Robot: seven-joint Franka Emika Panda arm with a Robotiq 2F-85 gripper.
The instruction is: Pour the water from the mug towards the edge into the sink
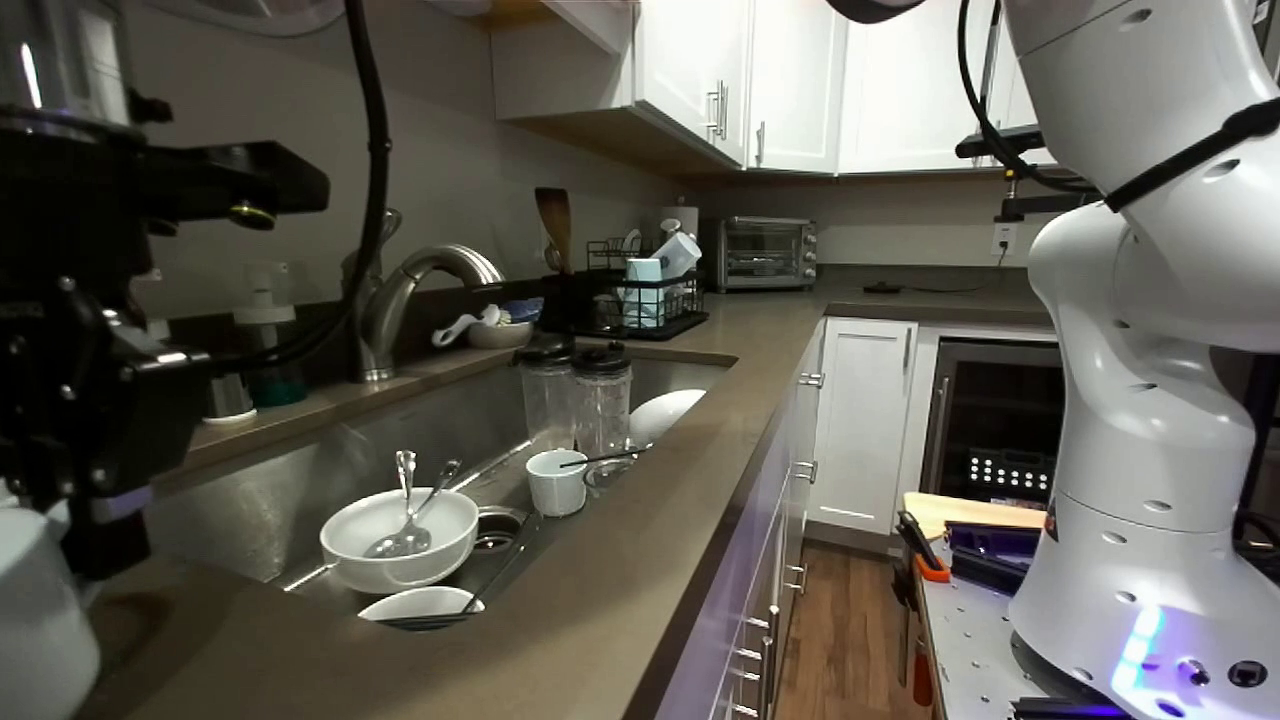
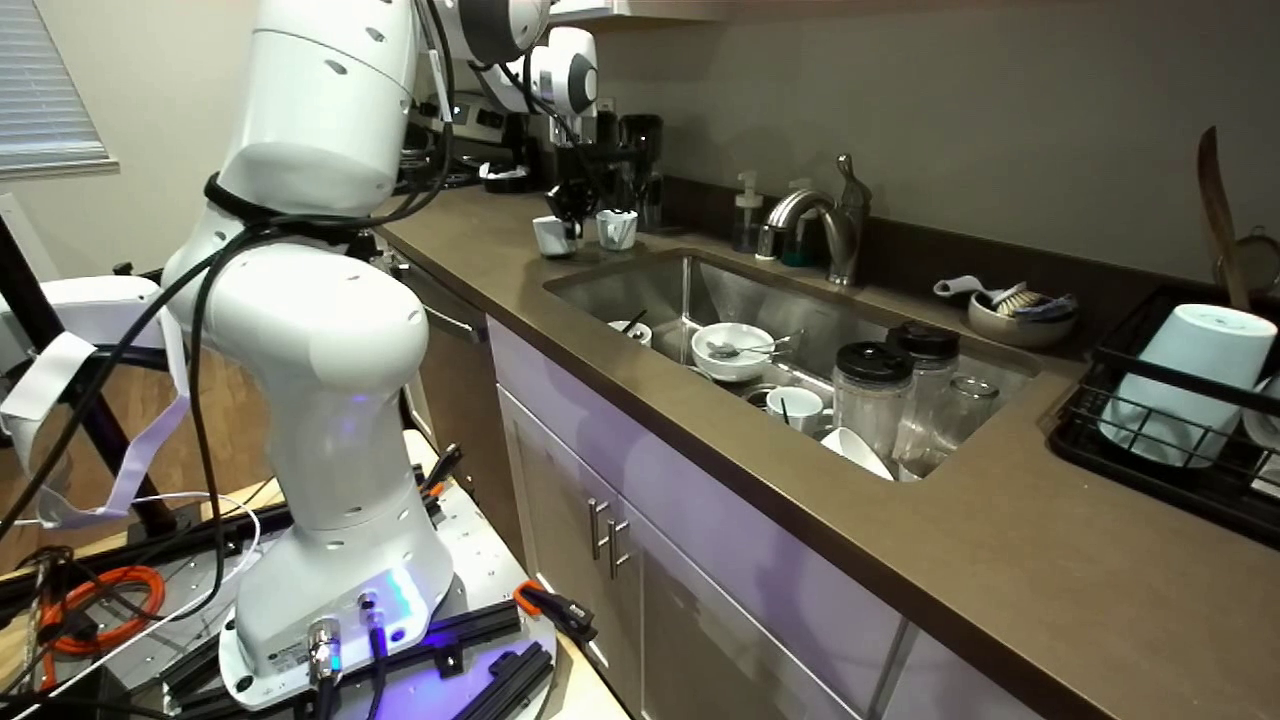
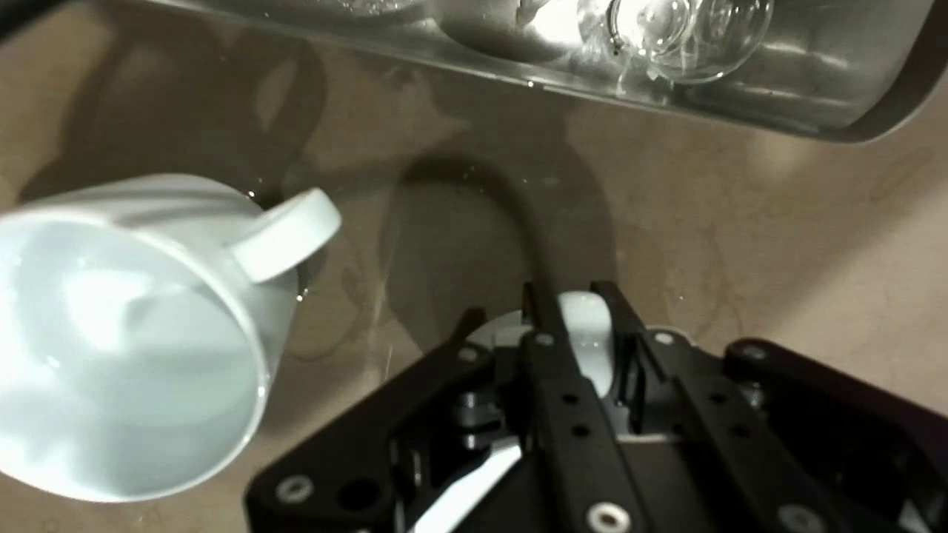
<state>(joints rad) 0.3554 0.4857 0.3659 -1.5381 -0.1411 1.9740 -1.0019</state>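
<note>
My gripper [image 3: 569, 295] is shut on the upright loop handle of the white mug [image 3: 590, 337] towards the edge; its body is mostly hidden under the fingers. In an exterior view this mug [image 2: 548, 238] stands on or just over the counter, the gripper [image 2: 574, 222] at its sink-facing side. A second white mug [image 3: 148, 355], free of the gripper, sits wall-side with what looks like clear liquid inside. Part of a white mug [image 1: 35, 620] also shows beside my fingers [image 1: 105, 540]. The sink [image 2: 740, 295] lies beyond both mugs. The counter's front edge [image 2: 700, 450] runs alongside it.
Inside the sink are a white bowl with spoons [image 1: 400, 540], a small white cup [image 1: 556, 485] and lidded clear jars [image 2: 872, 400]. The curved faucet [image 2: 840, 225] leans over the basin. Soap bottles [image 2: 747, 215] line the wall; a dish rack [image 2: 1110, 430] stands at the far end.
</note>
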